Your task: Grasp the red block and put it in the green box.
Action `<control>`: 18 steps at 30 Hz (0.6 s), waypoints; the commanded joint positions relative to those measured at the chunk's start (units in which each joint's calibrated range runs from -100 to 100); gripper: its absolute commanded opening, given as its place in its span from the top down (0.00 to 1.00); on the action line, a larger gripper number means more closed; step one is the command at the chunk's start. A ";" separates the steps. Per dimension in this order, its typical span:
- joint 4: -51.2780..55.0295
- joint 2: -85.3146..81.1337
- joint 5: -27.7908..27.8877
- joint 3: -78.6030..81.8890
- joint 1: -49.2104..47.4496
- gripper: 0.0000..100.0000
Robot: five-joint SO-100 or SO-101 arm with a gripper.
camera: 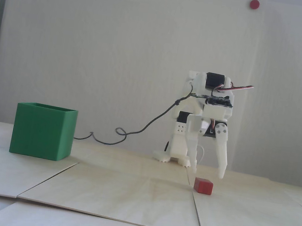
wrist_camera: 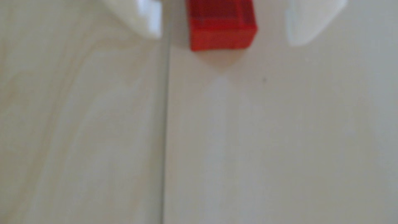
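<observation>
The pale wooden surface (camera: 127, 194) fills the foreground. Toward its right edge in the fixed view sits the red block (camera: 203, 186), with the pincer (camera: 207, 174) spread wide just above it, not touching. The approach looks under way; next it must drop and squeeze. The green box (camera: 42, 134) waits well apart, near the left edge.
</observation>
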 commanded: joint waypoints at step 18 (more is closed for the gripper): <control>-1.55 -6.56 0.01 3.78 2.01 0.79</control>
